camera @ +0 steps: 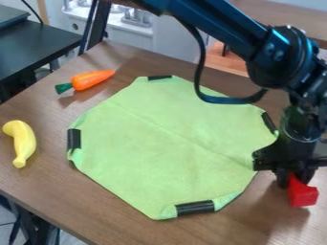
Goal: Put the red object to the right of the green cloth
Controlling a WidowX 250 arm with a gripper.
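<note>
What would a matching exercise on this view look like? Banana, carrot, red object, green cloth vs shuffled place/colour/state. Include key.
Column 1
1. Banana
2. Carrot
3. Red object
4. Green cloth

Column 2
A. Between the fingers of the gripper
B. Has black strips at its edge
C. Nearest the view's left edge
D. Orange, green at one end

Pairs: 1-C, 2-D, 3-A, 4-B

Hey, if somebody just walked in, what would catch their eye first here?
Probably the bright green cloth spread across the middle of the brown table. Next, the red object in the black gripper, right of the cloth. Then the yellow banana and orange carrot on the left.
</note>
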